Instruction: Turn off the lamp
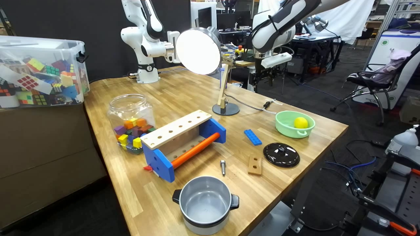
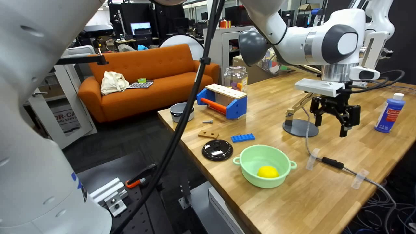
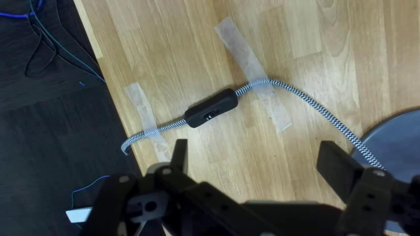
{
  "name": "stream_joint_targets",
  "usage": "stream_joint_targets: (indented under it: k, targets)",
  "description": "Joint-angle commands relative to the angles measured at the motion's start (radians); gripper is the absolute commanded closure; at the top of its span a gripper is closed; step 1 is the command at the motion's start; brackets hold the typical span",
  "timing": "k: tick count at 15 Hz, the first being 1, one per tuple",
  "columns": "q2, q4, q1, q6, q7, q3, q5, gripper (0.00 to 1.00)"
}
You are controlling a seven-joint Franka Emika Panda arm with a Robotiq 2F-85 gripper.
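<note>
OK so your table [image 2: 286, 208] is the biggest thing here, with your arm [image 2: 297, 45] reaching out over it. The lamp [image 1: 203, 60] stands on the table near the toy bench [image 1: 183, 146], head glowing white in an exterior view, so it's on. You've got the jar [image 1: 129, 109] just beside the bench, then the green bowl [image 2: 253, 159] and the pot [image 1: 205, 203], well apart from each other. Your gripper [image 2: 331, 126] hangs in the air, jaws wide apart and pointing down; can't tell how high above the table. The blue bottle [image 2: 389, 113] stands on the table, and the black lid [image 1: 281, 154] lies near the bowl. In your wrist view, two tape strips [image 3: 248, 65] hold the lamp's cord [image 3: 315, 105] down either side of the black switch [image 3: 211, 108], which lies on the table beyond the jaws. The yellow ball [image 2: 268, 172] is in the bowl, the bolt [image 1: 223, 167] lies between bench and pot, and the smallest bits are coloured blocks [image 1: 135, 131] in the jar.
</note>
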Motion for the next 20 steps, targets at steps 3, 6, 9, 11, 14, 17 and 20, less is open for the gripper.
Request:
stream_joint_targets:
  k: [3, 6, 9, 11, 14, 17, 20]
  targets:
    - [0.004, 0.010, -0.003, -0.012, 0.001, 0.004, -0.004, 0.00]
    - [0.006, 0.011, 0.003, 0.000, 0.016, -0.003, -0.010, 0.00]
    - [0.047, 0.062, -0.019, -0.012, -0.012, 0.009, 0.004, 0.00]
    - [0.077, 0.098, -0.033, -0.029, -0.045, 0.015, 0.003, 0.00]
    - [0.143, 0.170, -0.044, -0.065, -0.100, 0.012, -0.014, 0.00]
    - [0.201, 0.239, -0.048, -0.109, -0.152, 0.008, -0.027, 0.00]
    - [0.192, 0.206, -0.044, -0.080, -0.131, 0.008, -0.020, 0.00]
